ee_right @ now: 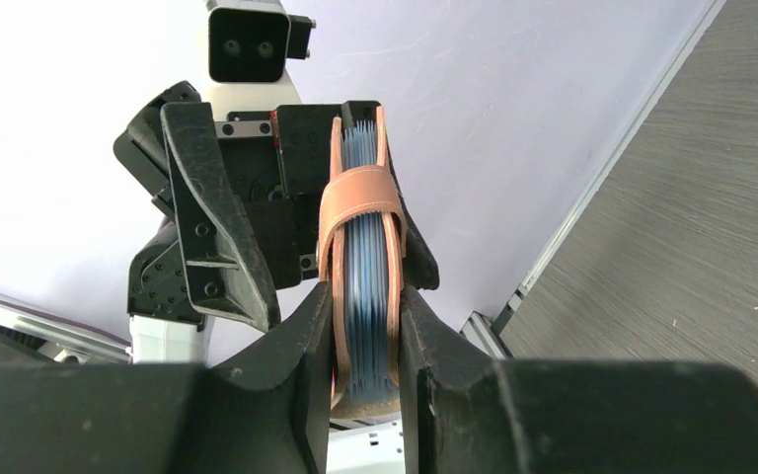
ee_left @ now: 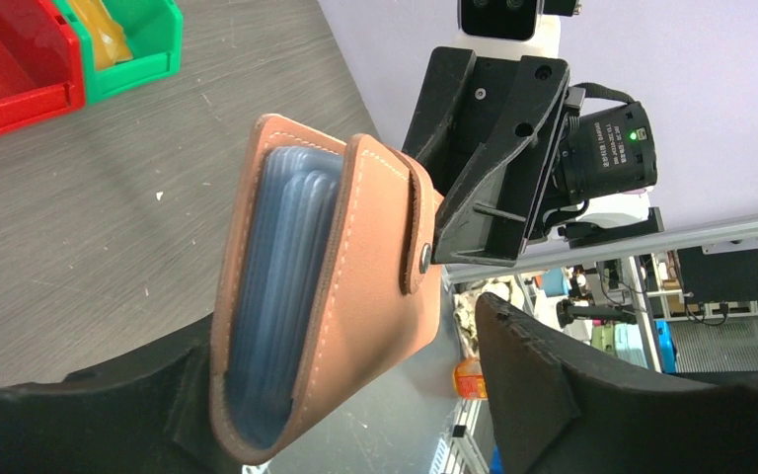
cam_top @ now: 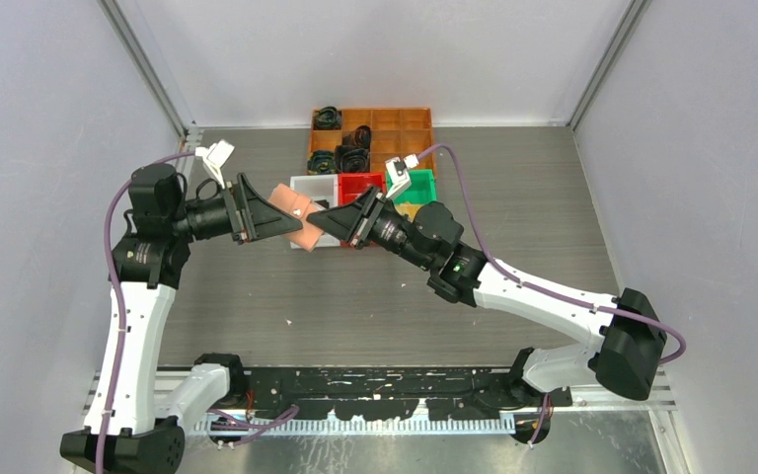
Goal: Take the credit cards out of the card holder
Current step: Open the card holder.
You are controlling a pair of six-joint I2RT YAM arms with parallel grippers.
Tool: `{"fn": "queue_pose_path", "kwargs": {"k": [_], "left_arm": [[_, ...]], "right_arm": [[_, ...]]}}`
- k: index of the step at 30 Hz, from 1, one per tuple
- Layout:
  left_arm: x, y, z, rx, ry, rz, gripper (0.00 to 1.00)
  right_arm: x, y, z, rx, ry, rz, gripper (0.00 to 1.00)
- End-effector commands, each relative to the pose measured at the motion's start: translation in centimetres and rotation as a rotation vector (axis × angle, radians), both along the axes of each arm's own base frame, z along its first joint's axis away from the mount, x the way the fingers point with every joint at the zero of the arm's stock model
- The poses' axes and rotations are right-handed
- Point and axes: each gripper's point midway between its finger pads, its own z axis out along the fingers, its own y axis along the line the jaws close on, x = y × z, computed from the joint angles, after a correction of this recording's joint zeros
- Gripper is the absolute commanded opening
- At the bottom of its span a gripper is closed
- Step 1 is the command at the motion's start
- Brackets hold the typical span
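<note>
The card holder (cam_top: 296, 210) is a tan-pink wallet held in the air above the table between both arms. My right gripper (ee_right: 365, 306) is shut on its lower end, one finger pressed on each tan face. My left gripper (ee_left: 341, 326) is open around the other end: the left finger lies against the holder and the right finger (ee_left: 543, 385) stands apart from it. The strap (ee_left: 416, 222) wraps over the edge and is fastened by its stud. Grey-blue pocket edges (ee_left: 281, 276) show between the covers. The credit cards are hidden inside.
Behind the grippers stand a white bin (cam_top: 308, 184), a red bin (cam_top: 360, 184) and a green bin (cam_top: 422, 186) with something yellow in it. An orange tray (cam_top: 395, 120) with black coiled bundles sits at the back. Grey walls close in both sides.
</note>
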Motion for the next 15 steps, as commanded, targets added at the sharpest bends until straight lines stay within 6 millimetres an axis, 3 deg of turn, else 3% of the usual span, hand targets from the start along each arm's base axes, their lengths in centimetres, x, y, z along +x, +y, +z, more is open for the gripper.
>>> {"fn": "queue_pose_path", "kwargs": {"k": [1,8,15], "left_arm": [[-1.7,-0.3,1.8,-0.049,-0.042,-0.064,0.66],[-1.1,1.2,2.6,-0.058,-0.061,-0.009,0.51],[-0.1,1.8,3.1,-0.09,-0.048,0.048,0.4]], "right_arm": [[0.8,-2.4,4.1,0.147,-0.048,-0.118,0.01],[0.8,-3.9,3.2,0.167,-0.026,-0.16,0.01],[-0.6,-2.3,3.0,0.186,-0.027,-0.063,0.01]]}}
